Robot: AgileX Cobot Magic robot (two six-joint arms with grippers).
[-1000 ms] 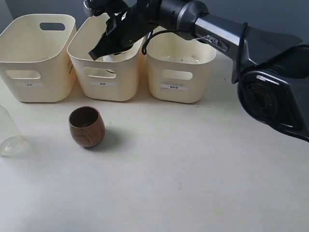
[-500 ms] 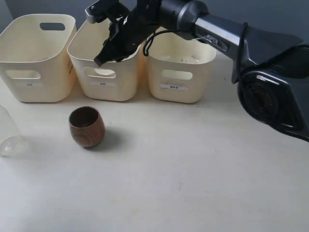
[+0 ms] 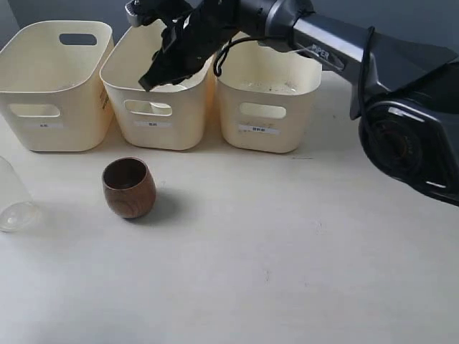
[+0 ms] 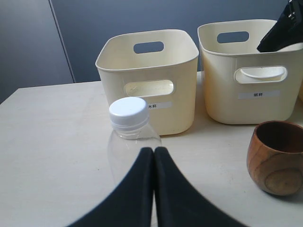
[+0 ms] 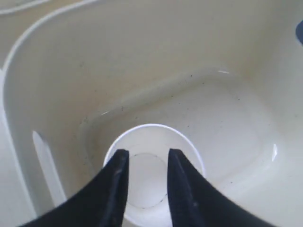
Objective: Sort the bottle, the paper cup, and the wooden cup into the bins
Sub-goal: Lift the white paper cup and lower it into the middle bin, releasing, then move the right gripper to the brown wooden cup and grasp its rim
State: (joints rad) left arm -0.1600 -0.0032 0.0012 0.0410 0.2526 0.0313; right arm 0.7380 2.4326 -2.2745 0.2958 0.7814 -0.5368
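Note:
The white paper cup stands upright on the floor of the middle bin. My right gripper hangs open just above the cup's mouth, holding nothing; in the exterior view the right gripper is over that bin's rim. The brown wooden cup stands on the table in front of the bins. The clear bottle with its white cap lies directly ahead of my left gripper, which is shut and empty. At the exterior view's left edge the bottle is partly cut off.
Three cream bins stand in a row at the back: the left bin, the middle one and the right bin. The right arm reaches across above the right bin. A grey wall rises behind the table.
My right gripper shifted a little over the middle bin, dipping and then rising slightly. The wooden cup and the bottle have not moved.

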